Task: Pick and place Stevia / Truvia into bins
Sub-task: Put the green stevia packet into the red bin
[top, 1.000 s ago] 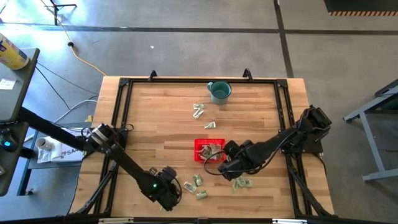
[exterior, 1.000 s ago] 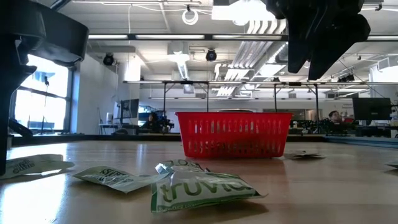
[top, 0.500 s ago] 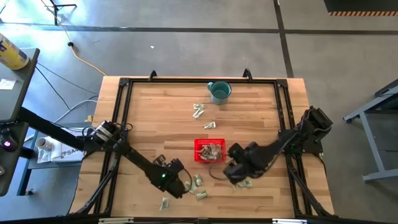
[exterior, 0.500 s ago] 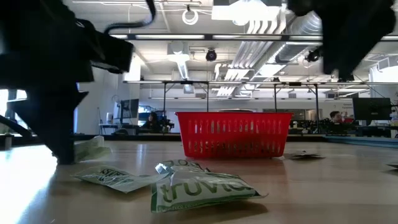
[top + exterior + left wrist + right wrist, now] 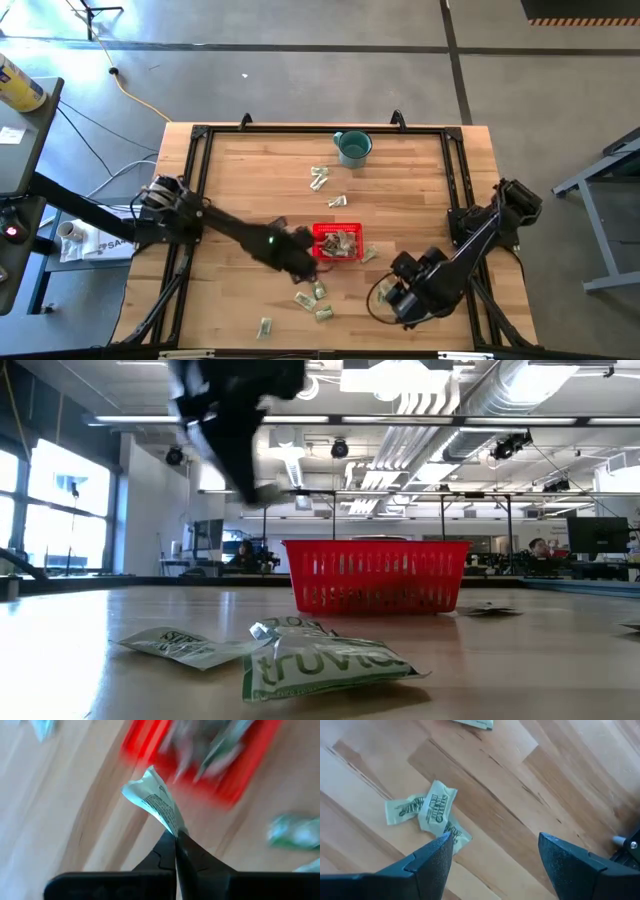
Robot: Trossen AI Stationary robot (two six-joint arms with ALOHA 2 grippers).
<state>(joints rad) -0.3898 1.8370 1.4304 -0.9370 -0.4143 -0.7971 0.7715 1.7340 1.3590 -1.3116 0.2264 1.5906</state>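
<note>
Now we see one Stevia / Truvia packet [image 5: 154, 802] pinched between the clenched fingers of the left gripper [image 5: 176, 836], raised off the table just left of the red basket [image 5: 336, 242].

Around it, we find more packets inside the basket at the centre of the high view, a few loose ones [image 5: 314, 299] on the wood just below it, and a small cluster [image 5: 429, 813] ahead of the right gripper [image 5: 492, 851], which hangs with fingers spread at lower right. Farther up stands a teal mug [image 5: 353, 148].
</note>
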